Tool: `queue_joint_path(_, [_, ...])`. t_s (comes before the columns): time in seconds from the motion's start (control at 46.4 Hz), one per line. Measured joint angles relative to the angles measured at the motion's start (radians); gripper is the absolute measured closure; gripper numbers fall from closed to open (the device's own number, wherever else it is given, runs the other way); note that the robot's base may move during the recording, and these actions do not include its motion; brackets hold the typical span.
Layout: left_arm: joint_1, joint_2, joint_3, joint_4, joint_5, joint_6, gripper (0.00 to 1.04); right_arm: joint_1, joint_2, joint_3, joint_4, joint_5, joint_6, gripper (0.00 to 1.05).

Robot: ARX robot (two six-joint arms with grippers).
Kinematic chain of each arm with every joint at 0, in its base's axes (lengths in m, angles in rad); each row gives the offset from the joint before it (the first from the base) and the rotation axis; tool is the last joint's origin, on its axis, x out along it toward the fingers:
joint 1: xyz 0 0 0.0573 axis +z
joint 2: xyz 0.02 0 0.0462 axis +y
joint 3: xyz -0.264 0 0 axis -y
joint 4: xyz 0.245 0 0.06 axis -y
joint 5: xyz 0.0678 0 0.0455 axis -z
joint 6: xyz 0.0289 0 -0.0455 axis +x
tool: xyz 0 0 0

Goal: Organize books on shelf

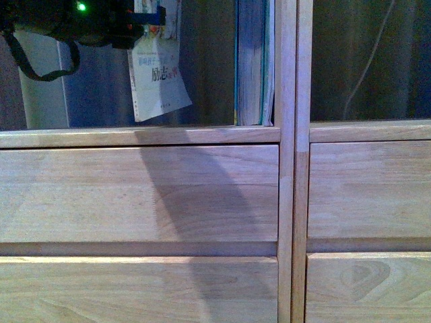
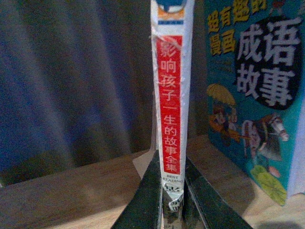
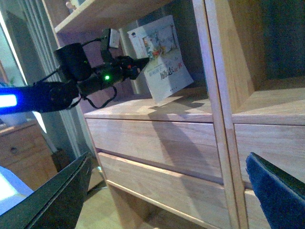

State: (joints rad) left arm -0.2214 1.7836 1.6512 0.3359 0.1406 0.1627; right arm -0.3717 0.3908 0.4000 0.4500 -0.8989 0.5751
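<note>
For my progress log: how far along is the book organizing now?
Done: one green book stands upright against the shelf divider. In hand: the left gripper clamps the booklet, tilted in that compartment. Left: stand it beside the green book, then release. The right gripper is open, empty.

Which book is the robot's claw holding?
The thin booklet with the red-printed white spine, pinched in the left claw; the taller green book stands free on the shelf.
</note>
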Motion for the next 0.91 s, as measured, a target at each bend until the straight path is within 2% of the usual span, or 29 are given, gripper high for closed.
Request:
queue_joint_path(0.086, [-0.012,0.101,0.148,-0.071,-0.025,0.017,0.98,-0.003,-0.009,-0.006,-0.021,0.008,-0.078,0.07])
queue_joint_path(0.194, [-0.037,0.179,0.265,-0.113,-0.054,0.042,0.98,-0.005,-0.010,-0.009,-0.022,0.010,-0.103,0.07])
queue_joint_path(0.475, [-0.154,0.236,0.372,-0.156,-0.111,0.111,0.98,-0.006,-0.011,-0.010,-0.022,0.011,-0.121,0.07])
queue_joint_path(0.582, [-0.189,0.274,0.436,-0.209,-0.181,0.140,0.98,-0.006,-0.011,-0.011,-0.022,0.011,-0.121,0.07])
queue_joint_path(0.906, [-0.194,0.374,0.620,-0.377,-0.289,0.138,0.98,-0.006,-0.012,-0.011,-0.022,0.012,-0.121,0.07])
